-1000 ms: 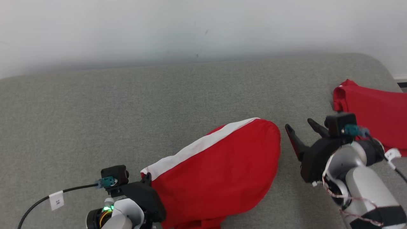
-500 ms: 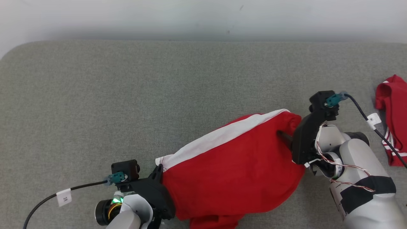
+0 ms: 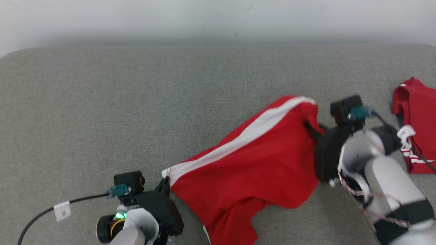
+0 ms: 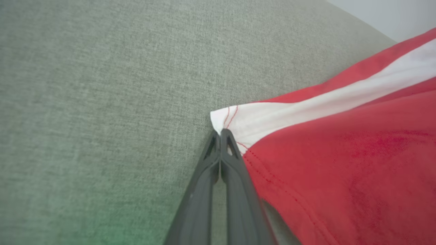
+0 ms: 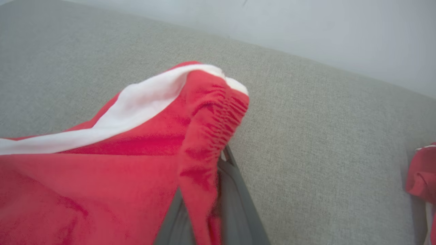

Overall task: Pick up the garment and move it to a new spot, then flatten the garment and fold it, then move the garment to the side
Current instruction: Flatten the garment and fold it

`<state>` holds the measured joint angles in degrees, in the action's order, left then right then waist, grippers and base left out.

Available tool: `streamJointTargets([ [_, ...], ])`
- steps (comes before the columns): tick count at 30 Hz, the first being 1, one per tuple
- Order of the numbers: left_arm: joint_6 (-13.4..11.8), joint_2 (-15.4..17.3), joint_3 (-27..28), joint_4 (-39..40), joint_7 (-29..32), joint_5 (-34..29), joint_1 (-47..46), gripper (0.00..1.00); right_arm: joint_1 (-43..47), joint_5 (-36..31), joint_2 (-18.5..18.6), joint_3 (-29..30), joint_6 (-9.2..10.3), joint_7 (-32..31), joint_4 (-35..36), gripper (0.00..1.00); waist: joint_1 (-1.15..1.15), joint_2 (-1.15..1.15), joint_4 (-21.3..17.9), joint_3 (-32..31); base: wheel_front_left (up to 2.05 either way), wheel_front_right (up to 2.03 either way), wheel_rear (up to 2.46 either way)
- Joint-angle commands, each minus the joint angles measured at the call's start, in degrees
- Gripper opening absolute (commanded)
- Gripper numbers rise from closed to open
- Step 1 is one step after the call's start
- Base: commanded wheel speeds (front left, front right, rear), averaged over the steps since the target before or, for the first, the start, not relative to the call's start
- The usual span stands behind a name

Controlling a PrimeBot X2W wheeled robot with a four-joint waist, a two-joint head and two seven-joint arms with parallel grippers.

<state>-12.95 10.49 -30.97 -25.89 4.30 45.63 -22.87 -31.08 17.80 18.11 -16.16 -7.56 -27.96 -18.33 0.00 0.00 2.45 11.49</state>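
Right gripper [image 3: 309, 126] has now clamped onto the garment's [image 3: 259, 160] elastic waistband and drawn the cloth taut. The garment spans the front middle of the grey cushion [image 3: 136, 102], with the left gripper [image 3: 166, 181] at its hem corner and a second red garment [image 3: 414, 115] at the cushion's right end. Left wrist view: left fingers [image 4: 235, 177] pressed together, pinching the white-striped hem corner above the cushion. Right wrist view: right fingers [image 5: 235, 197] closed on the gathered waistband, cloth draped over them.

Light bright, even, diffuse; soft shadow under the garment [image 3: 259, 160] on the grey cushion [image 3: 136, 102]. My right forearm [image 3: 385, 177] smears with motion blur in head view. Left wrist view: green cast at lower left. Right wrist view: nearest cloth soft
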Motion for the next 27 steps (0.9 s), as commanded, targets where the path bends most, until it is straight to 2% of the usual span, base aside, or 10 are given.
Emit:
streamJointTargets([
  [1, -0.22, 0.52, -0.12, 0.27, 0.22, 0.28, 1.74, 0.00, 3.47, 1.37, 3.20, -1.54, 0.14, -1.98, 2.85, 0.00, 0.00, 0.00, -0.49, -0.75, 0.00, 0.00, 0.00],
  [3, -0.26, 0.95, -0.20, 0.80, 0.39, 0.51, 2.55, 0.00, 7.41, 2.74, 6.05, -3.48, 0.14, -4.71, 7.23, 0.00, 0.00, 0.00, -0.82, -1.07, 0.00, 0.00, 0.00],
  [6, -0.47, 1.49, -0.17, 1.28, 0.63, 0.73, 3.49, 0.00, 11.81, 3.70, 8.06, -3.42, 0.14, -7.51, 10.39, 0.00, 0.00, 0.00, -1.19, -1.34, 0.00, 0.00, 0.00],
  [7, -0.58, 1.70, -0.14, 1.60, 0.71, 0.79, 3.76, 0.00, 14.00, 4.21, 8.66, -2.92, 0.14, -8.82, 11.86, 0.75, 0.00, 0.00, -1.32, -1.43, 0.00, 0.00, 0.00],
  [8, -0.71, 1.89, -0.12, 1.96, 0.81, 0.83, 4.05, 0.00, 16.04, 4.80, 8.89, -2.32, 0.14, -10.23, 13.22, 1.00, 0.00, 0.00, -1.45, -1.53, 0.00, 0.00, 0.00],
  [12, -0.99, 2.42, -0.40, 3.33, 1.35, 0.76, 4.70, 0.00, 21.74, 8.22, 7.88, 2.22, 0.14, -14.19, 20.43, 1.00, 0.00, 0.00, -1.69, -1.84, 0.00, 0.00, 0.00],
  [15, -1.21, 2.82, -0.61, 4.16, 1.79, 0.74, 5.19, 0.00, 24.40, 9.21, 6.85, 8.62, 0.14, -17.53, 25.60, 1.00, 0.00, 0.00, -1.57, -2.11, 0.00, 0.00, 0.00],
  [18, -1.58, 3.19, -0.71, 4.97, 2.15, 0.60, 5.11, 0.00, 24.08, 7.27, 4.97, 15.50, 0.13, -20.48, 28.95, 1.00, 0.00, 0.00, -1.46, -1.91, 0.00, 0.00, 0.00],
  [23, -1.83, 3.63, -0.93, 6.02, 2.78, 0.37, 4.42, 0.00, 17.72, 4.37, 0.49, 19.68, 0.13, -26.83, 27.60, 1.00, 0.00, 0.00, -1.53, -0.59, 0.00, 0.00, 0.00],
  [27, -1.95, 3.57, -1.33, 6.70, 3.34, 0.04, 3.36, 0.00, 11.09, 2.03, -2.65, 18.90, 0.13, -31.41, 22.04, 1.00, 0.00, 0.00, -1.09, 0.83, 0.00, 0.00, 0.00],
])
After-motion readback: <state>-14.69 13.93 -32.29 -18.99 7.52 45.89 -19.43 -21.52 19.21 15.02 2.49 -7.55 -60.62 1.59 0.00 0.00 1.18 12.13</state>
